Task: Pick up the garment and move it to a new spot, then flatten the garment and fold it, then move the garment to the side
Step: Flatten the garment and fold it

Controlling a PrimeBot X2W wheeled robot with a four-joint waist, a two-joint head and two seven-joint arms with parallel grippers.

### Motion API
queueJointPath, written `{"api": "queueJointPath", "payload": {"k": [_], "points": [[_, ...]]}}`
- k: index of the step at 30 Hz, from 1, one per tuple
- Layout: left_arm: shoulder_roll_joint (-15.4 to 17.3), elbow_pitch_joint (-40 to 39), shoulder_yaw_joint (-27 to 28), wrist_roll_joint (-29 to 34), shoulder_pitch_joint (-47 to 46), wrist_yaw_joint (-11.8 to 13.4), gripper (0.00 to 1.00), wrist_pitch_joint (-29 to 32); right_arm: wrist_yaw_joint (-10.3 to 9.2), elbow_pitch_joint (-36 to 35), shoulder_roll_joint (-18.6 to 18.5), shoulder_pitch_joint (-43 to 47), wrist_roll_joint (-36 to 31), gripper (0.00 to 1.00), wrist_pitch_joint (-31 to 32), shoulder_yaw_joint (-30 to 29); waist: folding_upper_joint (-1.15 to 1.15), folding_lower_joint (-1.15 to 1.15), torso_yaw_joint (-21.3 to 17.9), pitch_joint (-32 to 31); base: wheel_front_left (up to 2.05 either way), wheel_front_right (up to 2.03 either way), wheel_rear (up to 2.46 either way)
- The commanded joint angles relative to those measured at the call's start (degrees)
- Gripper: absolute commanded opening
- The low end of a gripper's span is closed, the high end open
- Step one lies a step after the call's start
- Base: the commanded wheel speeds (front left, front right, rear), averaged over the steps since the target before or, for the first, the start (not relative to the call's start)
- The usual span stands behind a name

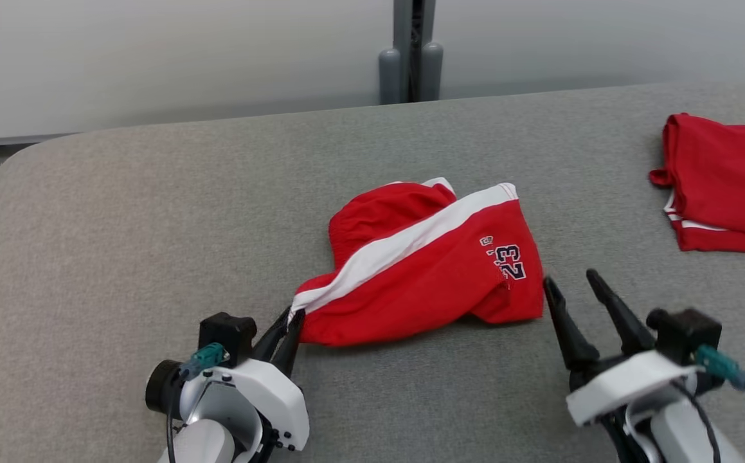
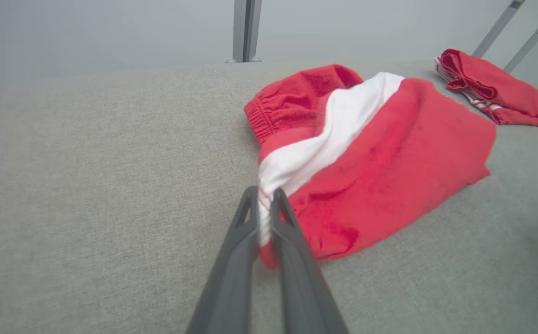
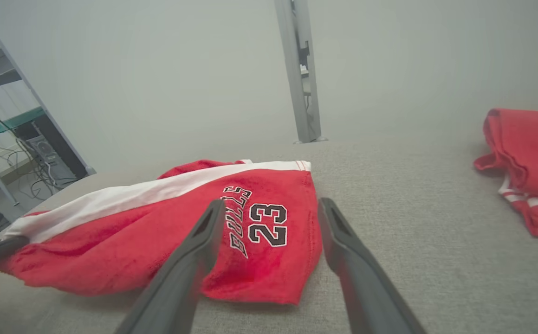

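- A pair of red shorts (image 1: 423,270) lies rumpled near the middle of a grey padded table (image 1: 153,212). A broad white stripe (image 1: 404,244) slants across the cloth, and the number 23 (image 1: 510,262) is printed in dark figures near the right-hand hem.
- The gathered waistband (image 2: 262,118) sits at the far left of the heap, partly tucked under the striped panel.
- The left gripper (image 1: 290,316) sits at the shorts' near-left corner, jaws pressed together on the end of the white stripe. In the left wrist view, a fold of white and red cloth is pinched between its two dark fingers (image 2: 231,278).
- The right gripper (image 1: 571,276) stands wide open and holds nothing. Its fingers point toward the table's far edge, just beside the shorts' near-right corner.
- From the right wrist view, the number 23 shows between the spread fingers (image 3: 366,287), with the hem lying just under their tips. Neither finger touches the cloth.
- A second red garment (image 1: 726,186), loosely folded and edged in white, lies at the table's far right, well apart from the shorts and both grippers.
- A grey post (image 1: 411,51) rises behind the table's far edge, against a pale wall.
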Motion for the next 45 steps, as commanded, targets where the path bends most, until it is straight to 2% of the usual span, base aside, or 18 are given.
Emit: {"api": "queueJointPath", "payload": {"k": [1, 8, 14, 17, 25, 32, 33, 34, 35, 36, 39, 45], "points": [[0.84, -1.17, -0.07, 0.52, 0.64, 0.44, 0.00, 0.35, -0.02, 2.15, -1.37, -3.47, 2.38, 1.00, 0.61, 1.52, 0.00, 0.00, 1.17, 0.75, 0.00, 0.00, 0.00], [1.08, -6.32, -1.51, 1.21, 1.52, 0.99, 0.00, 1.73, -0.02, 12.43, -7.34, -19.13, 13.46, 1.00, 11.01, 10.09, 0.00, 0.00, 4.09, 3.06, 0.00, 0.00, 0.00], [0.47, -8.40, -2.81, 1.76, 0.56, 1.26, 0.00, 2.40, -0.02, 19.66, -10.03, -29.54, 19.90, 1.00, 20.11, 16.08, 0.00, 0.00, 5.94, 5.35, 0.00, 0.00, 0.00], [0.28, -8.78, -3.29, 1.91, 0.05, 1.12, 0.00, 2.69, -0.01, 21.70, -10.17, -31.95, 22.37, 1.00, 23.06, 17.37, 0.00, 0.00, 6.59, 6.19, 0.00, 0.00, 0.00], [-0.65, -9.94, -4.91, 2.84, -2.18, 0.95, 0.00, 3.21, -0.02, 26.83, -13.27, -39.65, 30.25, 1.00, 31.40, 20.68, 0.00, 0.00, 9.16, 9.88, 0.00, 0.00, 0.00], [-1.06, -10.19, -5.78, 2.94, -3.35, 0.73, 0.00, 3.05, -0.02, 30.13, -14.38, -43.30, 33.43, 1.00, 34.56, 24.07, 0.00, 0.00, 10.59, 12.26, 0.00, 0.00, 0.00], [-1.15, -10.14, -5.90, 2.90, -3.29, 0.70, 0.00, 2.98, -0.01, 30.24, -14.31, -43.46, 34.00, 0.98, 34.89, 24.62, 0.00, 0.00, 10.70, 12.39, 0.00, 0.00, 0.00], [-1.20, -10.06, -6.01, 2.86, -3.35, 0.65, 0.00, 2.95, -0.01, 30.18, -14.25, -43.58, 34.43, 0.50, 35.17, 25.24, 0.00, 0.00, 10.80, 12.48, 0.00, 0.00, 0.00], [-1.25, -9.96, -6.08, 2.81, -3.52, 0.61, 0.00, 2.89, -0.02, 30.01, -14.32, -43.71, 34.92, 0.16, 35.24, 25.73, 0.00, 0.00, 10.87, 12.54, 0.00, 0.00, 0.00], [-1.28, -9.91, -6.11, 2.77, -3.73, 0.59, 0.00, 2.79, -0.02, 29.82, -14.45, -43.83, 35.31, 0.00, 35.36, 26.47, 0.00, 0.00, 10.91, 12.54, 0.00, 0.00, 0.00], [-1.23, -9.59, -6.01, 2.58, -3.88, 0.78, 0.00, 2.48, -0.02, 28.75, -15.09, -43.86, 36.28, 0.00, 34.47, 28.48, 0.00, 0.00, 10.78, 12.15, 0.00, 0.00, 0.00], [-0.40, -9.81, -4.89, 2.29, -2.73, 1.72, 0.00, 0.79, -0.02, 25.15, -17.15, -43.01, 37.81, 0.00, 27.78, 31.94, 0.00, 0.00, 9.63, 9.99, 0.00, 0.00, 0.00]]}}
